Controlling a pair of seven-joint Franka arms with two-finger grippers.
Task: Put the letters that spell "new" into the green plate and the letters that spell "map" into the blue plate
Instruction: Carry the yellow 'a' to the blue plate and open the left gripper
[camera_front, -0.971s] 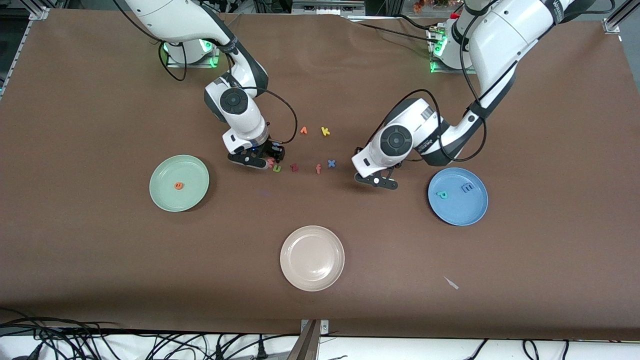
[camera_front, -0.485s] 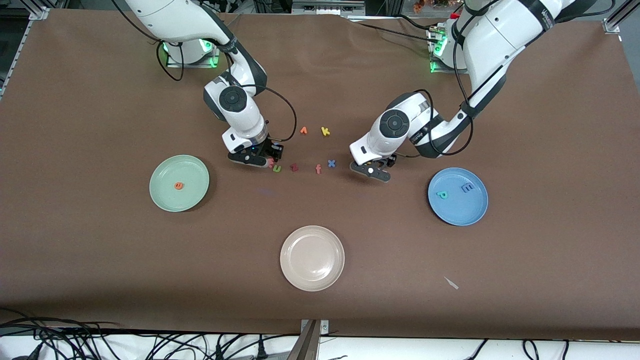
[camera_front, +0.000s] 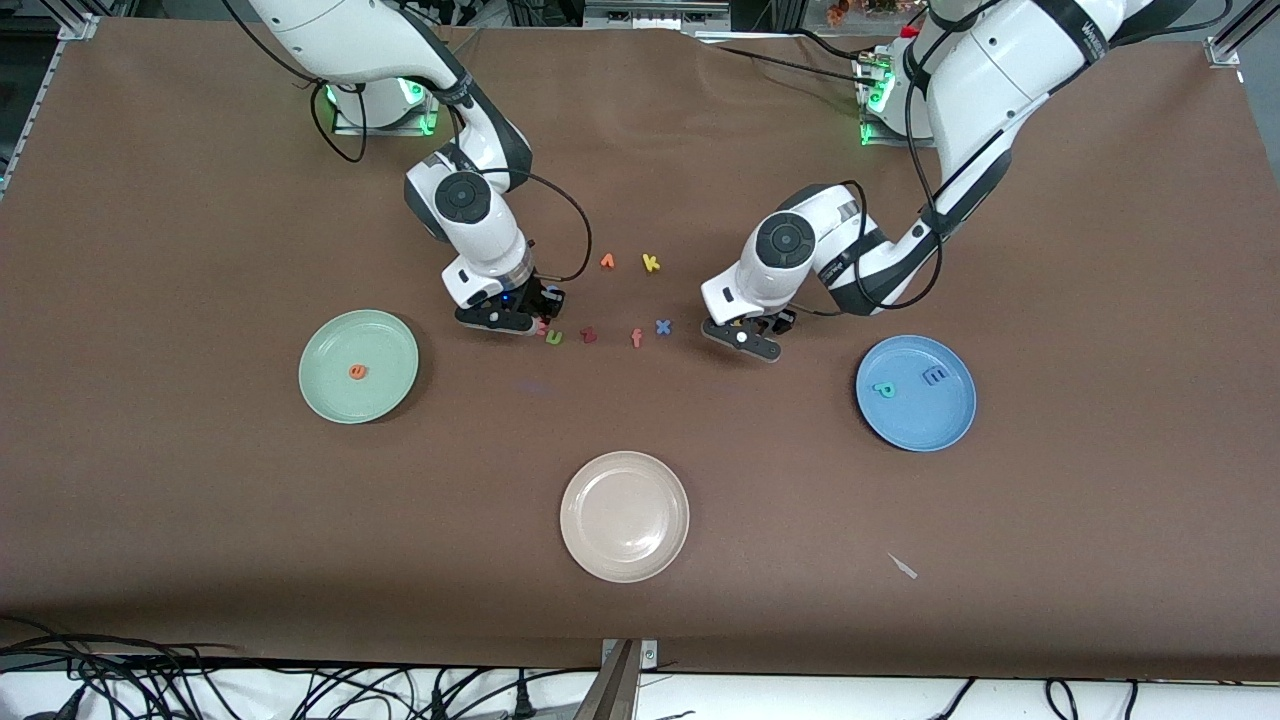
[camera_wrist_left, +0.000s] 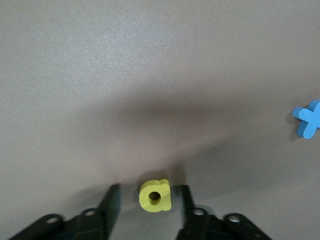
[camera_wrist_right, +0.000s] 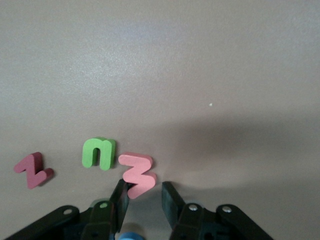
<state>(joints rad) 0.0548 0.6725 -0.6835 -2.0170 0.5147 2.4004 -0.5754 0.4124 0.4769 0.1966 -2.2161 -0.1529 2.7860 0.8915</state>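
The green plate (camera_front: 330, 395) holds the orange e (camera_front: 357, 372). The blue plate (camera_front: 930, 425) holds the teal p (camera_front: 883, 389) and the blue-violet m (camera_front: 934, 376). My left gripper (camera_front: 742, 335) is low over the table between the blue x and the blue plate. In the left wrist view it (camera_wrist_left: 149, 189) is open, with the yellow a (camera_wrist_left: 155, 195) between its fingers and a gap on each side. My right gripper (camera_front: 510, 320) (camera_wrist_right: 144, 184) stands narrowly open at the pink w (camera_wrist_right: 137, 173). One finger touches the w's end. The green n (camera_front: 553, 337) (camera_wrist_right: 98, 152) lies beside the w.
A dark red z (camera_front: 589, 335), a salmon f (camera_front: 636, 338) and a blue x (camera_front: 662, 326) continue the row. A yellow k (camera_front: 651, 262) and an orange letter (camera_front: 607, 261) lie farther from the front camera. A cream-white plate (camera_front: 624, 516) sits nearer.
My left gripper has moved from beside the blue plate toward the blue x and come down around the yellow a. My right gripper has stayed at the pink w.
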